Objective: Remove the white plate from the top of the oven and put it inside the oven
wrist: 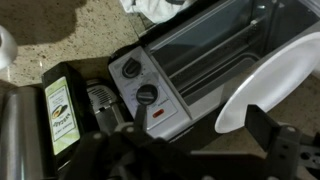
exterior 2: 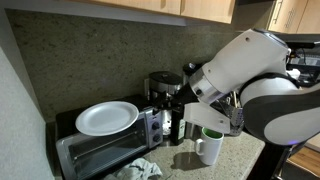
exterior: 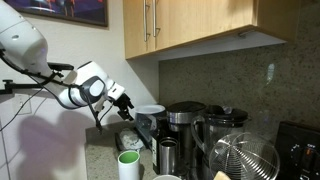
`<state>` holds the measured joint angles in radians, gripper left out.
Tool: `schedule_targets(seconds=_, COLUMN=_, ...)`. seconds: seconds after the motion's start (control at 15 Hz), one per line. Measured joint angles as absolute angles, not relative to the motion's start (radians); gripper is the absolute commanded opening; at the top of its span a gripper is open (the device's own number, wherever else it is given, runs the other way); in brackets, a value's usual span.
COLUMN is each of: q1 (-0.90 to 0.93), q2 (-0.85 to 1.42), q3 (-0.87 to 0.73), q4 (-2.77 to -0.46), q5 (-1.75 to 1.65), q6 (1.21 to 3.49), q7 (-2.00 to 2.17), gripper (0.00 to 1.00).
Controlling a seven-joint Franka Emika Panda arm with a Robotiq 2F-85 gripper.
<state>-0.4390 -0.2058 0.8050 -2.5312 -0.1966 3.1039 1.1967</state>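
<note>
The white plate [exterior 2: 107, 118] sits flat on top of the oven [exterior 2: 72, 160], which stands on the counter [exterior 2: 185, 162] against the wall, and nothing is touching the plate. The gripper [exterior: 123, 104] hangs in the air near the oven's knob end, its jaws apart and empty. A green-and-white cup [exterior 2: 210, 146] stands near the coffee maker [exterior 2: 163, 88].

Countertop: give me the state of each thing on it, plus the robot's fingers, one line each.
white plate: lying flat on top of the oven, not held.
oven: door looks shut, nothing visible inside.
fingers: open, empty, in the air and clear of the plate.
cup: upright on the counter.
cloth: crumpled in front of the oven.
</note>
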Motion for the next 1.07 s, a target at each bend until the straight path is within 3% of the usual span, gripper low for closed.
schedule_targets(seconds=0.93, q1=-1.025, q2=-0.333, q3=1.481, q4=-2.429, q5=-0.268, q6=3.104, q7=1.526, gripper=1.0)
schedule_targets(seconds=1.0, q1=-1.055, q2=-0.349, q3=1.512, q4=-2.422, q5=-0.264, q6=3.104, q7=1.538, gripper=0.75)
schedule_targets(seconds=1.07, q1=-1.08, q2=-0.369, q3=1.538, q4=-2.414, q5=-0.257, q6=3.104, q7=1.544, gripper=0.74)
